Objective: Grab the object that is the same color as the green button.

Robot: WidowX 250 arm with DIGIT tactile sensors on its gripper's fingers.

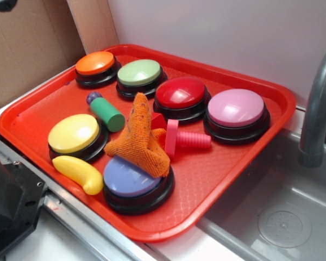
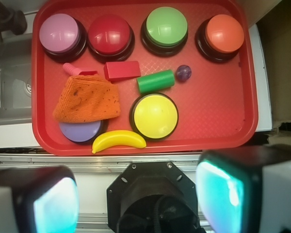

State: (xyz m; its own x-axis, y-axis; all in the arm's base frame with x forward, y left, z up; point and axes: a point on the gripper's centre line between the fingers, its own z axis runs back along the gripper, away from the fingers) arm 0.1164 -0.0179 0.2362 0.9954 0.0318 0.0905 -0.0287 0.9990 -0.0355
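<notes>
End effector seen spread, empty, bottom of wrist frame, well short of tray. Green cylinder lying mid-tray, wedged near yellow button, purple ball, red block; neighbours likely bumped, cylinder rolled.

- A red plastic tray sits on a pale desk, beside a grey sink.
- Back row on the tray: an orange button, the green button, a red button and a pink button.
- Mid-tray: a green cylinder lies on its side, a purple ball just beside one end; a red block and a pink screw lie nearby.
- Front: a yellow button, a yellow toy banana near the rim, and a purple button partly covered by an orange cloth.
</notes>
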